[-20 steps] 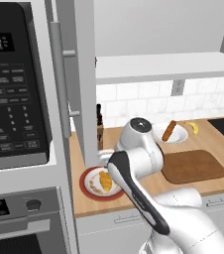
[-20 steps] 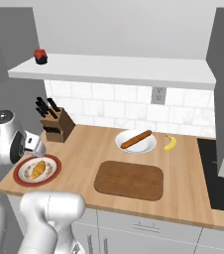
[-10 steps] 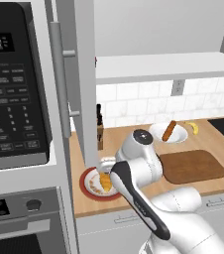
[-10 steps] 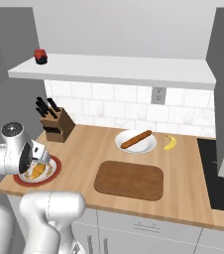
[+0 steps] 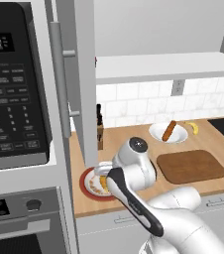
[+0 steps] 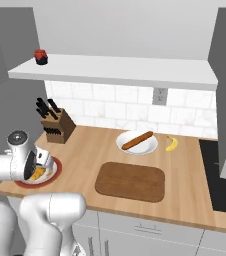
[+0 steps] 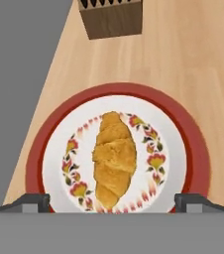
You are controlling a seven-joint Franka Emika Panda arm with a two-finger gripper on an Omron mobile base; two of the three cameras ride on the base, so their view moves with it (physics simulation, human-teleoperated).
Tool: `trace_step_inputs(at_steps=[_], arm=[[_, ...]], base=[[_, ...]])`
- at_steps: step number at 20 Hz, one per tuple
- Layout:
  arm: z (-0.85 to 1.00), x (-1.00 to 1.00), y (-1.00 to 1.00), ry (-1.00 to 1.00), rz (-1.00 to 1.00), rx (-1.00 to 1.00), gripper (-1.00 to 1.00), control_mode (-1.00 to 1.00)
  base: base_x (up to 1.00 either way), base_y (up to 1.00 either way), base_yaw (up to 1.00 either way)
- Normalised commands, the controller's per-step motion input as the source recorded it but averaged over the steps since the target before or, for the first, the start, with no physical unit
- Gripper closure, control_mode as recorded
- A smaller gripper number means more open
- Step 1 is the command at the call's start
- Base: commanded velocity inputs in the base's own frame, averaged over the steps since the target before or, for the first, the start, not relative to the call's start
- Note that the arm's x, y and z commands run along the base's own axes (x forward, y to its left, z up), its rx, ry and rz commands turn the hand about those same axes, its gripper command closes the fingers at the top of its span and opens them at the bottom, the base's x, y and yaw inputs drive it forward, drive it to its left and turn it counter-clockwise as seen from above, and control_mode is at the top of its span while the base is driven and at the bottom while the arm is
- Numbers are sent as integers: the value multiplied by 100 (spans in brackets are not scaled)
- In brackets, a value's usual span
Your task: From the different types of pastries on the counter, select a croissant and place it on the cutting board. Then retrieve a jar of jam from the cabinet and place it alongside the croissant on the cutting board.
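The croissant is lying in the middle of a round red-rimmed plate at the left end of the bench, just in front of the knife block. In the hand view its long axis is running up and down the frame, one tip pointing toward the knife block and the other toward the camera, with the curve bulging slightly to the right. The tool is hovering directly above it, fingers spread wide and holding nothing, one tip sitting on each side of the pastry. The first step, picking up the croissant, appears to be in hand; the next move is likely calling for a straight descent until the fingers are straddling the croissant across its narrow width, then a closing. The cutting board is waiting well apart to the right, and the jar of jam is sitting on the shelf above.
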Motion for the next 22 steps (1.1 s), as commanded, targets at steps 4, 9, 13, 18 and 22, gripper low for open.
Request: trace_step_inputs(at_steps=[4, 9, 13, 18, 22], arm=[[-33, 53, 21, 0, 0, 0, -100, -100], [-27, 14, -7, 6, 0, 1, -100, -100], [-23, 5, -3, 21, 0, 0, -100, -100], [-22, 16, 25, 16, 0, -4, -100, -100], [-27, 23, 38, 7, 0, -9, -100, -100]], base=[[0, 0, 0], [0, 0, 0], [0, 0, 0], [0, 0, 0], [0, 0, 0]])
